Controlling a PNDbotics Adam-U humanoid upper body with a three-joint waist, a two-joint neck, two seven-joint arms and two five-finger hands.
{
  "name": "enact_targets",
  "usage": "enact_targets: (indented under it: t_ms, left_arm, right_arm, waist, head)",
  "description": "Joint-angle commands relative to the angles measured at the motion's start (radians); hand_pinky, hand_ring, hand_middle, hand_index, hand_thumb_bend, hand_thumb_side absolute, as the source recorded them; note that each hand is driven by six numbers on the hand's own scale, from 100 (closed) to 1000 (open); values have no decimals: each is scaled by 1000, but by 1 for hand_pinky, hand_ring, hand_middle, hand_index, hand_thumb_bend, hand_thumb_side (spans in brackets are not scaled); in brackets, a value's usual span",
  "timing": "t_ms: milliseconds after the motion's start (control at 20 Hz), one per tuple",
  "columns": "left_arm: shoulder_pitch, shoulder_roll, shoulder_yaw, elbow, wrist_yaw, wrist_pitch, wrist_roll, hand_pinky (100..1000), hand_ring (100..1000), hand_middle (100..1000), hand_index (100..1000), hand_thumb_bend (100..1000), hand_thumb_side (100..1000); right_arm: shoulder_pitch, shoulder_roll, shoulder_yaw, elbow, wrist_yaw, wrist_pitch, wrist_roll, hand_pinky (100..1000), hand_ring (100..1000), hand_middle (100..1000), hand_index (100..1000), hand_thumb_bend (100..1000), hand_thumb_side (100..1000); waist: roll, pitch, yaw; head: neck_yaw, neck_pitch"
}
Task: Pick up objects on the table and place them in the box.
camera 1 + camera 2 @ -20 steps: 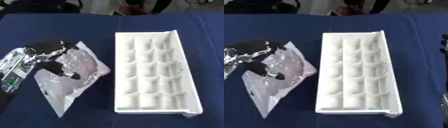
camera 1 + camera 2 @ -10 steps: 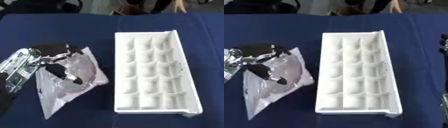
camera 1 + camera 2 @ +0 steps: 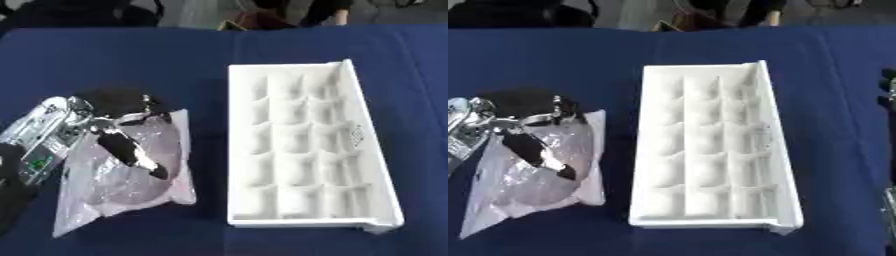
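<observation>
**Q:** Table contents first — what lay where?

**R:** A dark blue cloth-covered table (image 3: 105, 55) filled the frame. A white box (image 3: 302, 150) divided into rows of small compartments lay at centre right, its long side running from the upper middle down toward the lower right, with a raised lip along its right edge. At the left of the frame lay a clear plastic bag (image 3: 131, 180), crinkled and flat, with something pale and rounded inside it; what it was could not be made out.

**Q:** And the bag's relation to the box?

**R:** The bag lay just beside the box's left wall, with a narrow strip of blue cloth showing between them. Nothing could be seen inside the compartments.

**Q:** What was the left hand doing?

**R:** The left hand (image 3: 118, 127) came in from the left edge, its silver forearm slanting up from the lower left. Its fingers (image 3: 136, 155) were curled down over the upper part of the bag, thumb and fingers apart over the plastic. Whether the bag was off the table could not be told.

**Q:** The right hand?

**R:** Only a dark sliver (image 3: 889, 87) appeared at the right edge in the right eye view, well apart from the box. Its fingers could not be read.
</observation>
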Motion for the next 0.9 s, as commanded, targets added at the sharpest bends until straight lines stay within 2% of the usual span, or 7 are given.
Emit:
enact_targets:
  t_ms: [50, 250, 400, 650, 800, 850, 900]
  left_arm:
    - [-11, 39, 1, -31, -26, -16, -2, 528, 463, 640, 744, 985, 721]
    - [-13, 44, -4, -54, -52, -39, -36, 535, 458, 607, 701, 975, 659]
    - [-26, 53, -25, -67, -107, -78, -119, 528, 431, 588, 688, 976, 598]
    - [-28, 46, -21, -70, -141, -100, -173, 373, 291, 478, 582, 950, 546]
    - [-19, 44, -6, -74, -135, -84, -143, 187, 143, 348, 451, 947, 542]
    - [-15, 44, -2, -77, -134, -77, -128, 222, 173, 378, 481, 948, 541]
    - [-12, 43, 4, -81, -134, -69, -111, 111, 100, 285, 386, 934, 541]
  right_arm:
    - [-8, -14, -4, -14, 3, -3, 2, 874, 880, 837, 951, 100, 913]
    - [-8, -14, -3, -14, 3, -3, 3, 874, 879, 837, 951, 100, 913]
    - [-8, -15, -3, -14, 4, -3, 3, 874, 879, 837, 951, 100, 913]
    - [-7, -14, -5, -14, 4, -3, 2, 874, 879, 837, 951, 100, 911]
    - [-7, -14, -6, -14, 4, -3, 1, 874, 879, 838, 951, 100, 911]
    - [-7, -14, -6, -15, 4, -3, 0, 874, 879, 838, 951, 100, 911]
    - [-7, -14, -6, -15, 4, -3, 0, 874, 879, 838, 951, 100, 910]
  waist:
    - [1, -15, 0]
    - [0, -16, 0]
    - [1, -17, -1]
    - [1, -16, -1]
    - [1, -16, 0]
    - [1, -16, 0]
    - [0, -16, 0]
  head:
    - [6, 2]
    - [7, 3]
    - [10, 4]
    - [7, 3]
    - [7, 3]
    - [6, 3]
    - [6, 3]
